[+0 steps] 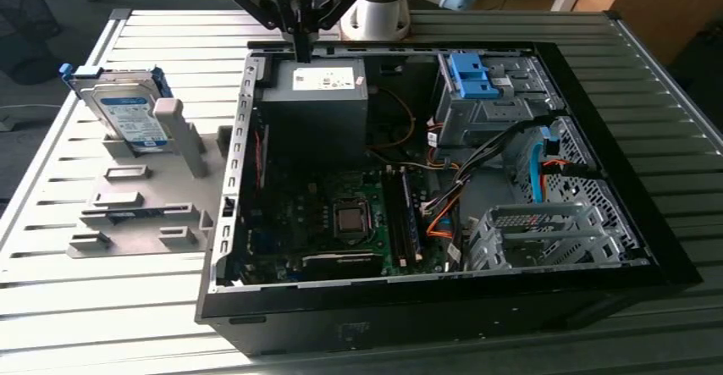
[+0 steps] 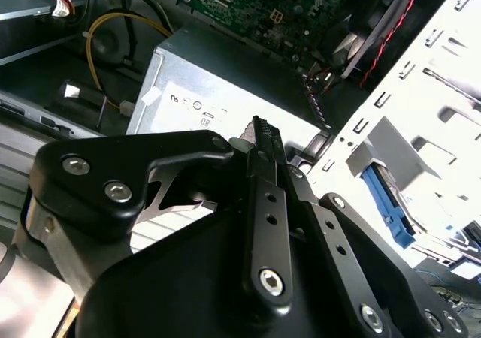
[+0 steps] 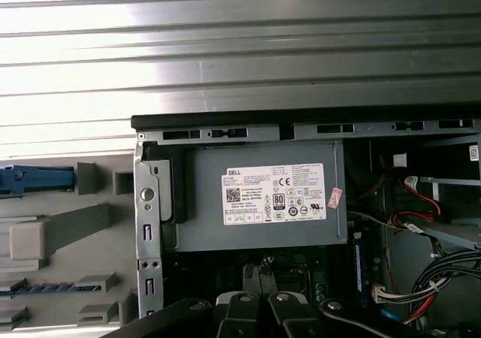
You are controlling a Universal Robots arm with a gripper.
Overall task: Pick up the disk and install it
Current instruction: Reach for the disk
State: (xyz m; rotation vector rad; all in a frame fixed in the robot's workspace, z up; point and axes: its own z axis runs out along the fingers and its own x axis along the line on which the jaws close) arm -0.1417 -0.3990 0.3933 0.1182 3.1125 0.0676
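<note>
Over the rim of the open computer case [image 1: 395, 328] nearest the robot's base, the gripper [image 1: 303, 52] hangs just above the grey power supply [image 1: 322, 96]; its fingers are pressed together with nothing between them, and both wrist views bear that out. By my reckoning the task is barely begun; the disk [image 1: 122, 108] stands on edge in a grey holder [image 1: 135, 223] near the tabletop's [image 1: 91, 324] edge on the exterior view's left, well apart from the gripper and untouched; picking it up and installing it are both left to do.

Inside the case lie the motherboard [image 1: 339, 214] and a tangle of cables [image 1: 452, 206]; toward the exterior view's right an empty blue bracket [image 1: 472, 74] sits at the top of the drive bays, with a perforated metal cage [image 1: 543, 231] nearer the case's front corner. Between gripper and disk stands the case's side wall [image 1: 240, 138]; a grey upright post [image 1: 181, 134] of the holder is just beside the disk, and I judge the cables around the bays could crowd any fitting.
</note>
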